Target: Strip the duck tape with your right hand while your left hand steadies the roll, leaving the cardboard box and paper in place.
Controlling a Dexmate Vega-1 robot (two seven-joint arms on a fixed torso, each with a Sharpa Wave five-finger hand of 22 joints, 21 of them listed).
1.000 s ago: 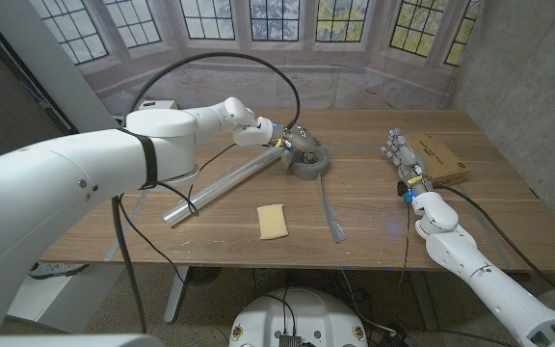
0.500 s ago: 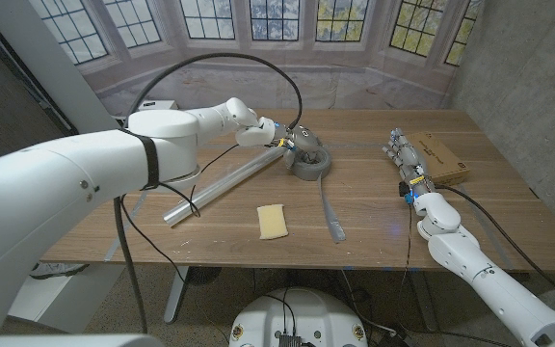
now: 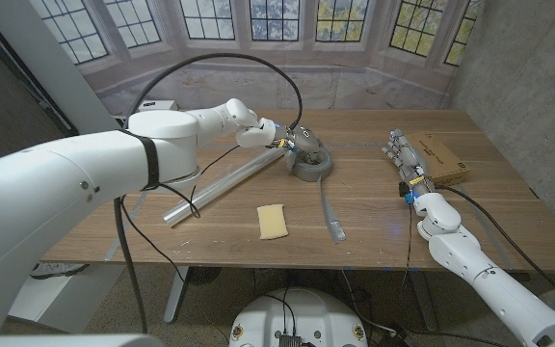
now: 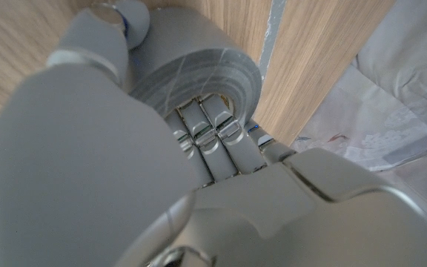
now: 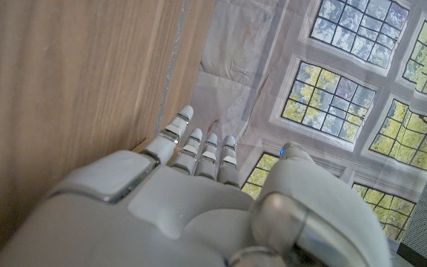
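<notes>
Head view: our left hand grips the tape roll mid-table toward the far edge, anchoring it; a stripped tail trails toward the near edge.
Left wrist view: fingers hook inside the roll's core.
Right wrist view: our right hand, fingers spread and holding nothing, waits by the cardboard box.

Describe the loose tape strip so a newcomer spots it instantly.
On the wooden table, find the grey tape roll gripped by the left hand. A thin grey strip trails from it toward the near edge. Unlike the yellow pad beside it, it is long, narrow and flat.
</notes>
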